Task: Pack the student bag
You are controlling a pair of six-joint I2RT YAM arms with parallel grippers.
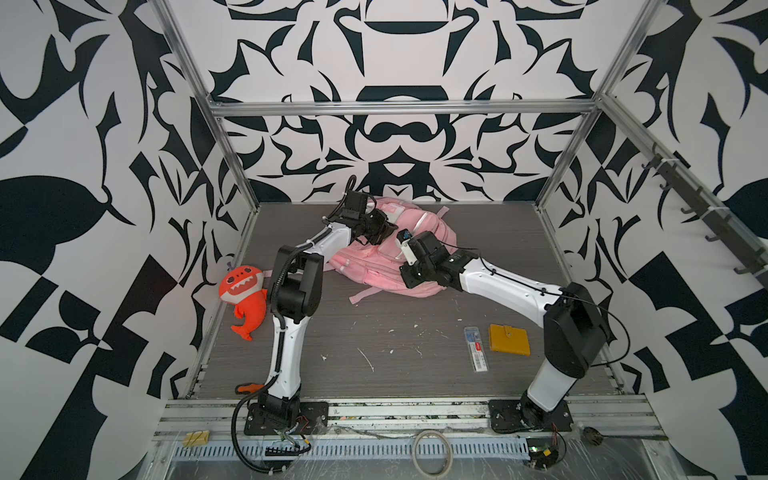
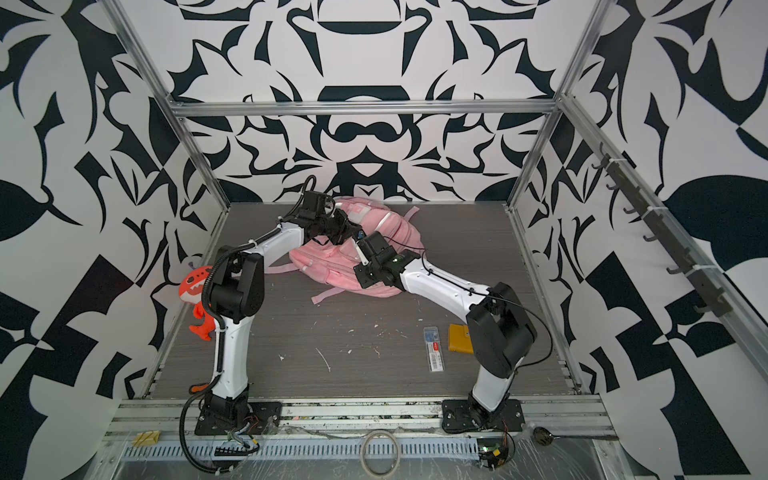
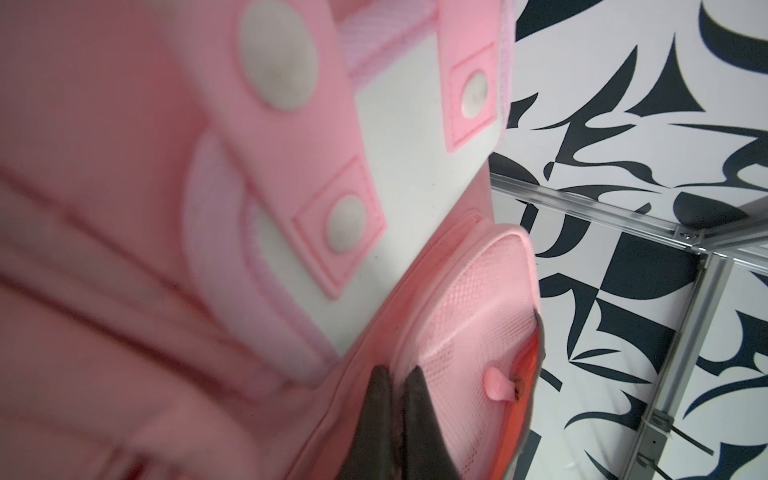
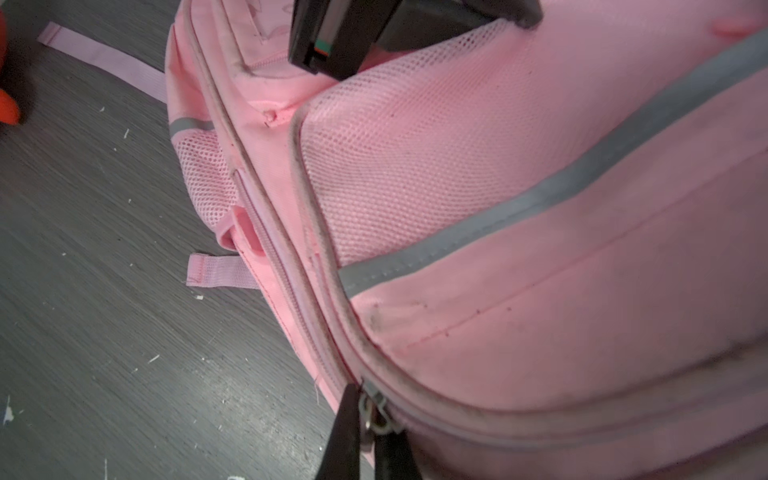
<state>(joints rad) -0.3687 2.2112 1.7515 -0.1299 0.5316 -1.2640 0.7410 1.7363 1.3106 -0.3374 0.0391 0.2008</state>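
The student bag [image 1: 374, 266] lies slumped on the far half of the tabletop [image 1: 374, 332], directly under both grippers. The left gripper [image 3: 397, 376] is pinched closed on a fold of the bag's pink fabric just beside the mesh pocket [image 3: 465, 316], which looks like an anchoring hold. The right gripper [image 4: 368, 415] is closed tight on the metal zip pull [image 4: 376, 411]. The zip track [image 4: 286, 282] runs away from its tips and looks closed along that stretch. I judge the step in hand to be unzipping a compartment so things can go in. The plush toy [image 1: 243, 297] sits well apart from the left gripper. The yellow wallet [image 1: 509, 339] and clear pen box [image 1: 477, 348] lie well to the near side of the right gripper, near its arm's elbow. The next move calls for a steady drag of the pull along the track while the left hold resists, since the soft fabric may bunch and jam the slider
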